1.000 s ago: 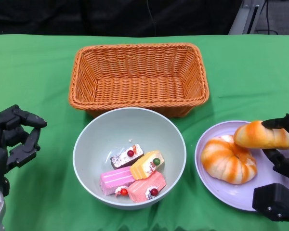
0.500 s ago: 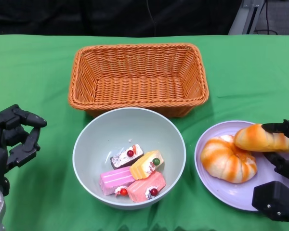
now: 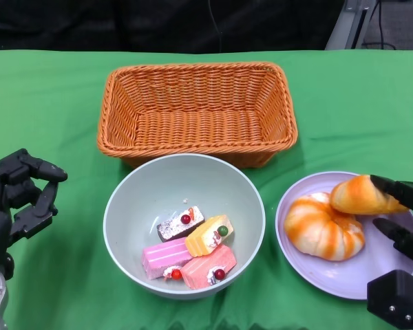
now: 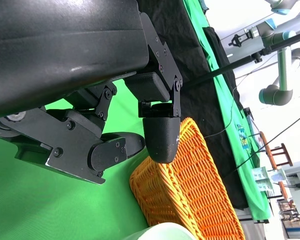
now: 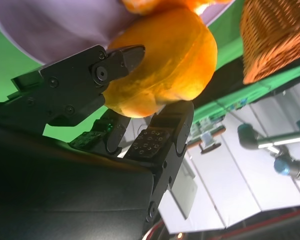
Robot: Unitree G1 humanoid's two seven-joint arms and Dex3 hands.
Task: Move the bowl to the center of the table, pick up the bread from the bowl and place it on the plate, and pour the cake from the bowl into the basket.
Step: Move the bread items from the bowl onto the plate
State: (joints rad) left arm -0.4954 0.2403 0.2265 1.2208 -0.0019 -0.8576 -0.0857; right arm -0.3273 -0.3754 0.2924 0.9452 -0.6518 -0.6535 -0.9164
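A pale green bowl (image 3: 134,185) sits at the table's middle, holding several small cake slices (image 3: 193,251). Behind it stands the empty wicker basket (image 3: 196,110). At the right, a lilac plate (image 3: 344,278) carries a round orange-striped bread (image 3: 322,228). My right hand (image 3: 403,220) is letting go of a second orange bread roll (image 3: 361,194) on the plate's far right part, touching the round bread; the right wrist view shows its fingers (image 5: 85,75) opening around that roll (image 5: 165,55). My left hand (image 3: 17,196) hovers left of the bowl, holding nothing, fingers closed.
Green cloth (image 3: 358,103) covers the table. The basket (image 4: 190,190) shows in the left wrist view beyond the left fingers (image 4: 160,132). Bare cloth lies left of the bowl and to the right of the basket.
My right hand has lowered the bread roll slightly toward the plate and shifted it a little left. The left hand, bowl and basket have not moved.
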